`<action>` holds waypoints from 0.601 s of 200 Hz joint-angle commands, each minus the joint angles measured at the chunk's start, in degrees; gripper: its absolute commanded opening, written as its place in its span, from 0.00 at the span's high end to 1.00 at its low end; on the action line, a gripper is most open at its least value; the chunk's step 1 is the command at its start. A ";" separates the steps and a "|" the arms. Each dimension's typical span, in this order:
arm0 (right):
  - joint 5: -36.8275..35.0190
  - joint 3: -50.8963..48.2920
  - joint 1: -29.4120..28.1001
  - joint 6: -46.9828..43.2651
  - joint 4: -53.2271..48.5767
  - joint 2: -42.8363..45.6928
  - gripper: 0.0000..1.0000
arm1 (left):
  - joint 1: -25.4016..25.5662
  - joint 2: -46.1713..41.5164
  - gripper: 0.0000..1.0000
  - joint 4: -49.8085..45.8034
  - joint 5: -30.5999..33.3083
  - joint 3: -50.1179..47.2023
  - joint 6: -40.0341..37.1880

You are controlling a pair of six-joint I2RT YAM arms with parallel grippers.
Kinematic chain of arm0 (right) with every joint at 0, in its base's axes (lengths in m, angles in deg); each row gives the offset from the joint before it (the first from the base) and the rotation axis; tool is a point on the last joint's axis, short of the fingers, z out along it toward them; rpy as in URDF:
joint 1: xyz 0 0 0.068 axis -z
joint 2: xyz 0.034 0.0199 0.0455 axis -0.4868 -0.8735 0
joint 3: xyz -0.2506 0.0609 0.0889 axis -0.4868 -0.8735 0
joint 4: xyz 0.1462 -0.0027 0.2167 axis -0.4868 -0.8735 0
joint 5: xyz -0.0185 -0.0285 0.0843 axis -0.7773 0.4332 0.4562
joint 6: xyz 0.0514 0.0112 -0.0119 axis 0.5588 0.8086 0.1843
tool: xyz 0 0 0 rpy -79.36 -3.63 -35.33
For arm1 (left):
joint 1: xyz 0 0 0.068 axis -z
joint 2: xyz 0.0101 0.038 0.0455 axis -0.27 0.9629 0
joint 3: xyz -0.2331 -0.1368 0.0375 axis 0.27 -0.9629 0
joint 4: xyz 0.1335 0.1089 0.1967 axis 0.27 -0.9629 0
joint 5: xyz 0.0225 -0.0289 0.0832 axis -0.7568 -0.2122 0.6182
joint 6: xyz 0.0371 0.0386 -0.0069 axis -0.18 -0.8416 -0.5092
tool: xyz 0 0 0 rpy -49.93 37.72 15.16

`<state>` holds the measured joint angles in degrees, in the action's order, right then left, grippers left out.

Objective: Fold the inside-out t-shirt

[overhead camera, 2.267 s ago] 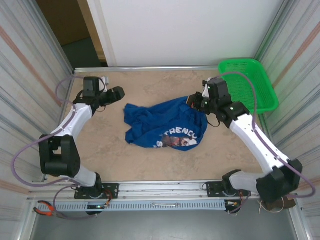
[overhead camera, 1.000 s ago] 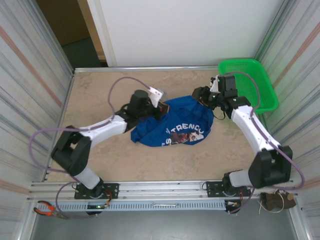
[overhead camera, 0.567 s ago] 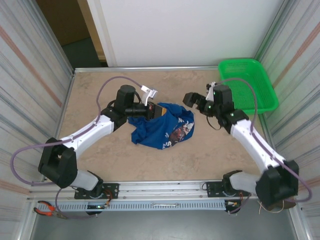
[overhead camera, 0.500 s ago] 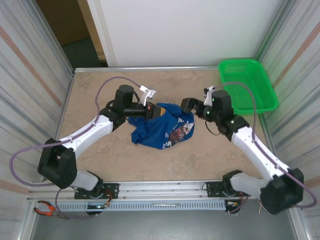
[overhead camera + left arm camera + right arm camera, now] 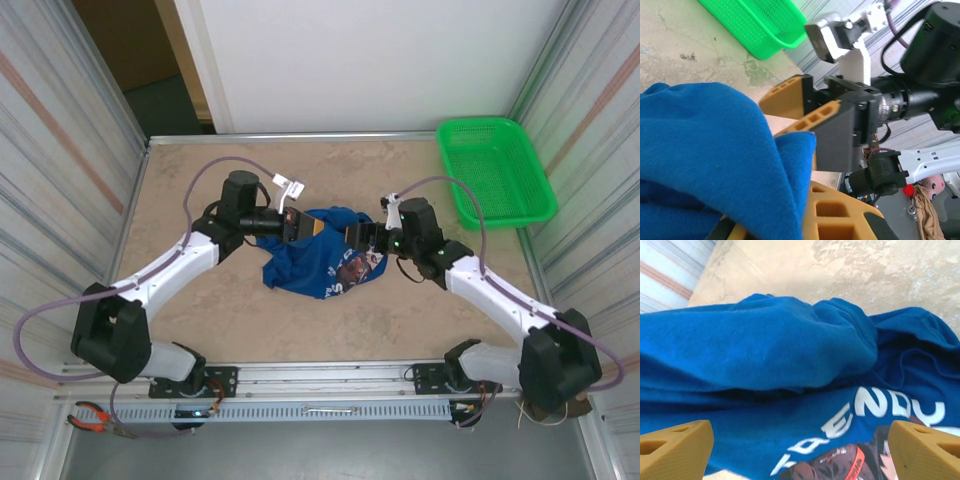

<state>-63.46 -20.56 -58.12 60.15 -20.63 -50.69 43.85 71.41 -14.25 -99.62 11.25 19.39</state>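
Clearly, the folding is barely beginning: the inside-out t-shirt [image 5: 325, 262] is lying in a crumpled royal-blue heap on the worktop [image 5: 200, 300], well apart from the green basket [image 5: 497, 170], to the basket's left and nearer the arm bases. No neat fold is showing, so the flattening and every fold seem to be waiting to be done. The left hand [image 5: 312, 228], at the side of the heap farther from the basket, is pinching a bunch of blue cloth. The right hand [image 5: 356, 236], on the side facing the basket, is hovering with fingers spread wide, gripping nothing. The cloth is looking soft and rumpled, its printed graphic [image 5: 875, 410] of white lettering and reddish picture facing up.
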 commanded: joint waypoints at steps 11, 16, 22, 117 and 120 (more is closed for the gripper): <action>3.27 7.55 -0.29 -3.76 3.51 -7.77 0.26 | -0.15 -3.52 1.00 0.11 -3.07 -0.87 0.78; 4.05 8.60 -0.07 -3.85 3.67 -9.17 0.32 | -0.15 -3.74 1.00 0.16 -3.09 -1.12 0.76; 5.44 9.93 0.16 -3.84 3.85 -10.63 0.43 | -0.15 -3.94 1.00 0.05 -3.04 -1.39 0.70; 11.94 15.34 0.96 -3.51 -3.38 -1.71 1.00 | -2.73 -7.20 0.78 -0.25 10.46 -12.32 -3.73; 11.95 15.39 0.93 -3.44 -3.43 -1.51 1.00 | -2.84 -7.05 0.74 -0.57 10.42 -12.20 -4.08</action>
<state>-53.07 -7.57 -57.23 57.41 -21.90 -55.87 42.23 65.14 -15.01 -92.85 0.13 17.89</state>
